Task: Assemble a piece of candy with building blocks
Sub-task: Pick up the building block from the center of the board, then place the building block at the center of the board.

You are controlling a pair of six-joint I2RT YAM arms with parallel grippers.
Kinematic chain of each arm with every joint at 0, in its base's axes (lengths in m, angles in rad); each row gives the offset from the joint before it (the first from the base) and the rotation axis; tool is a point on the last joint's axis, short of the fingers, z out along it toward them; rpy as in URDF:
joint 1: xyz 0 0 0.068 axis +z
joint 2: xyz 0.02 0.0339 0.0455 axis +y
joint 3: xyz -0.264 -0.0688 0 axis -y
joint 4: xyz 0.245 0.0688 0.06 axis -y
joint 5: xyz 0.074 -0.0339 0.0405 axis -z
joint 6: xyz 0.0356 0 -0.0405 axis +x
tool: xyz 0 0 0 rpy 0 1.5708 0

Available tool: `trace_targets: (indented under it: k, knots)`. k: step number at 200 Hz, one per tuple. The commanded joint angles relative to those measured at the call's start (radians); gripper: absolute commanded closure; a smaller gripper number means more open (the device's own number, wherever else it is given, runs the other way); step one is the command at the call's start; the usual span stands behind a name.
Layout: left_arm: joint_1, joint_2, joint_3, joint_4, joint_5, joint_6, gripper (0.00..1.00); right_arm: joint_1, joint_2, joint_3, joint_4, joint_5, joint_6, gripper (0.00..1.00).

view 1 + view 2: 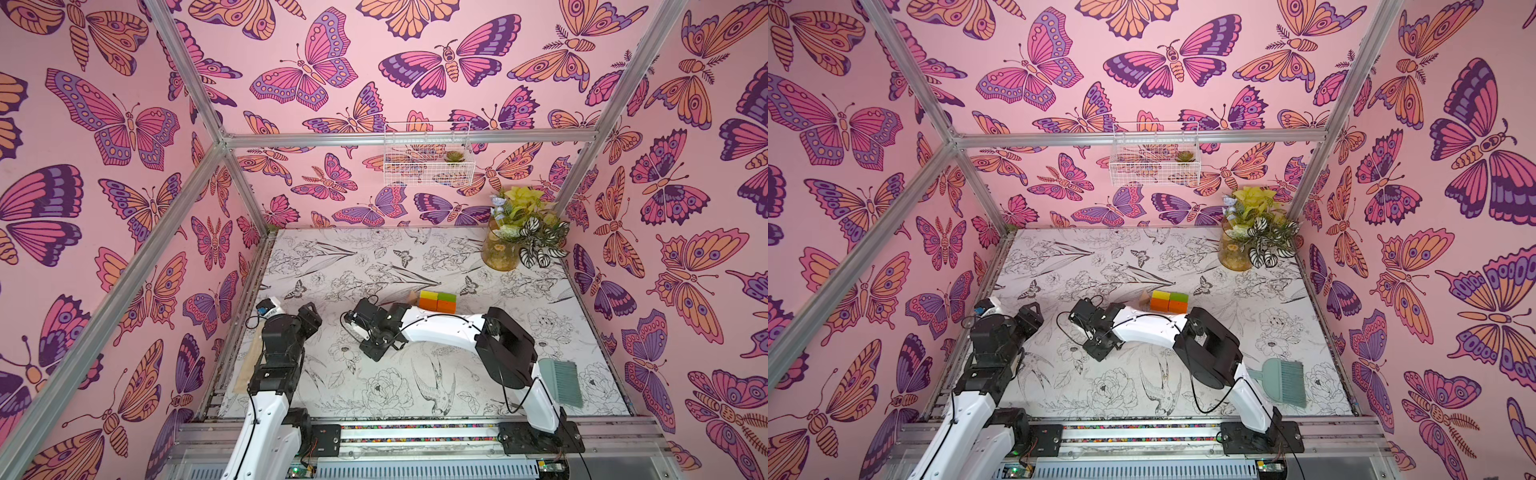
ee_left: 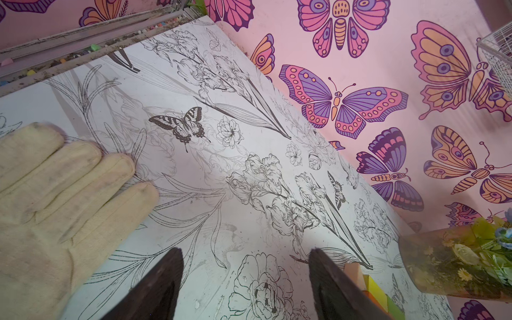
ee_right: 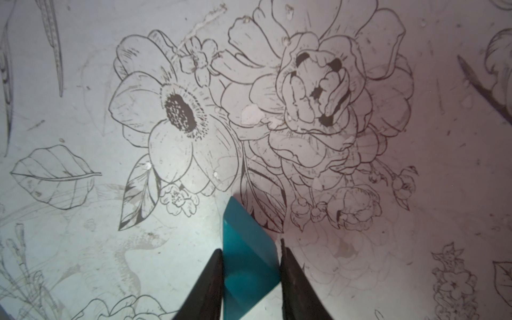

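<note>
Four building blocks form a rectangle near mid-table: yellow [image 1: 428, 296], green [image 1: 446, 297] and two orange [image 1: 437, 306]. A tan triangle [image 1: 412, 296] lies at the rectangle's left end. In the right wrist view my right gripper [image 3: 250, 246] is shut on the teal-blue triangle [image 3: 243, 230], one finger pressed to each side, just above the table. In both top views that triangle is hidden under my right wrist [image 1: 374, 328], left of the rectangle. My left gripper [image 2: 246, 252] is open with nothing between its fingers. The tan triangle [image 2: 353, 270] and yellow brick [image 2: 374, 288] show beyond one finger.
A vase of plants [image 1: 500, 249] stands in the back right corner. A teal brush [image 1: 561, 382] lies at the front right by the right arm. A cream glove [image 2: 55, 207] lies by the left arm at the table's left edge. A wire basket [image 1: 428, 164] hangs on the back wall.
</note>
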State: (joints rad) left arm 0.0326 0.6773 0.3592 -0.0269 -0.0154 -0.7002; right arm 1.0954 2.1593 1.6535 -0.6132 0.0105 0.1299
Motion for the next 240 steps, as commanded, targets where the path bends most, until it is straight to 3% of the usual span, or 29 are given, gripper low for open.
trace_targets:
  k: [1,71,101,143,185,240]
  knots:
    - [0.007,0.002,-0.011,0.018,0.016,-0.006,0.25,0.004,-0.033,-0.038,-0.002,0.028,-0.021,0.67]
    - [0.006,0.069,0.006,0.067,0.065,-0.016,0.25,-0.120,-0.340,-0.242,0.015,0.115,-0.008,0.73]
    - [0.006,0.106,0.031,0.073,0.091,0.004,0.26,-0.258,-0.504,-0.328,-0.037,0.213,0.038,0.71]
    - [0.006,0.144,0.063,0.074,0.130,0.027,0.27,-0.531,-0.641,-0.447,-0.089,0.300,0.104,0.71]
    - [0.003,0.171,0.072,0.080,0.147,0.022,0.28,-0.707,-0.625,-0.514,-0.037,0.285,0.184,0.71]
    - [0.003,0.166,0.078,0.081,0.166,0.026,0.28,-0.755,-0.459,-0.483,0.112,0.263,0.290,0.70]
